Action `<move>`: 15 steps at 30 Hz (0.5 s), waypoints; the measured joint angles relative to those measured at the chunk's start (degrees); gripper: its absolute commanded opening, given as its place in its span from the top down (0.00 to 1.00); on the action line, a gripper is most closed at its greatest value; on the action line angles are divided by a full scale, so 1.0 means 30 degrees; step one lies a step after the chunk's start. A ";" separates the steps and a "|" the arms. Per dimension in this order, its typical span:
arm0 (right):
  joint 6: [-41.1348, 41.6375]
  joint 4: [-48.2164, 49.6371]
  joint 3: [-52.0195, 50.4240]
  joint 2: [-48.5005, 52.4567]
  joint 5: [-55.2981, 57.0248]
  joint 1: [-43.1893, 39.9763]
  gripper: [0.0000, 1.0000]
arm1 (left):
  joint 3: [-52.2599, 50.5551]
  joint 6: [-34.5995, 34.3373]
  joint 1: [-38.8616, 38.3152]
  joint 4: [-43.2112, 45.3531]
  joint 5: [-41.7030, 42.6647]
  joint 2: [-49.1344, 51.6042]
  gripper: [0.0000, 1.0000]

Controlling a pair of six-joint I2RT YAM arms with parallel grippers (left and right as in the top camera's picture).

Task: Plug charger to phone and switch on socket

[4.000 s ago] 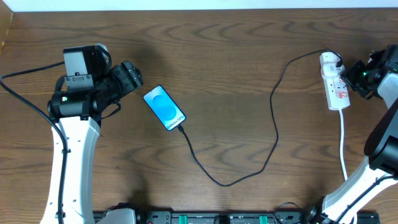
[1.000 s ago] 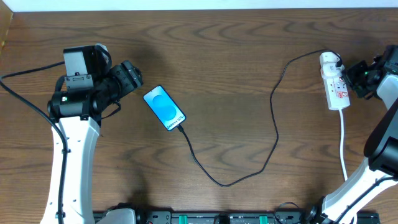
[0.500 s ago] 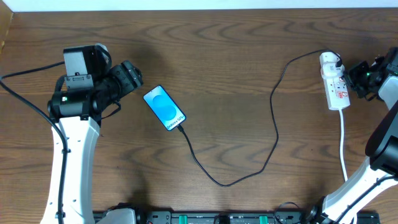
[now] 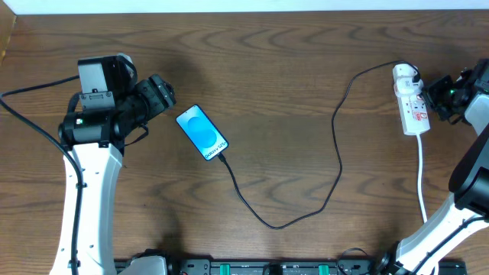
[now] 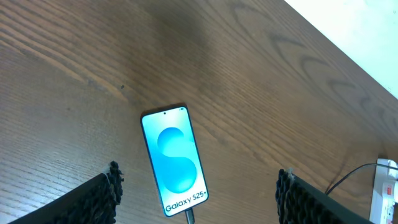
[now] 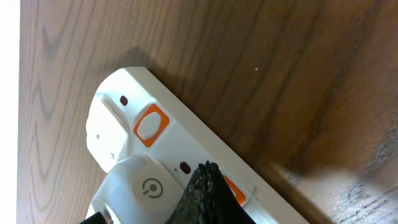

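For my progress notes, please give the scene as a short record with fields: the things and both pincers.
phone: flat on table, blue screen lit, cable tip in bottom port
charger: loops from phone to socket
socket: white strip, far right
left pincer: open, near phone, holding nothing
right pincer: shut, tip at socket beside an orange switch; contact unclear
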 measured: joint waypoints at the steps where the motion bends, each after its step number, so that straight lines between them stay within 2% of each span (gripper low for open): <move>1: 0.0000 0.0051 -0.0066 -0.0022 0.0000 0.0007 0.99 | 0.0000 -0.0007 0.0000 0.0000 0.0007 0.0000 0.20; 15: 0.0007 -0.0102 -0.0160 -0.0284 0.1311 0.0510 0.99 | 0.0000 -0.0007 0.0000 0.0000 0.0007 0.0000 0.20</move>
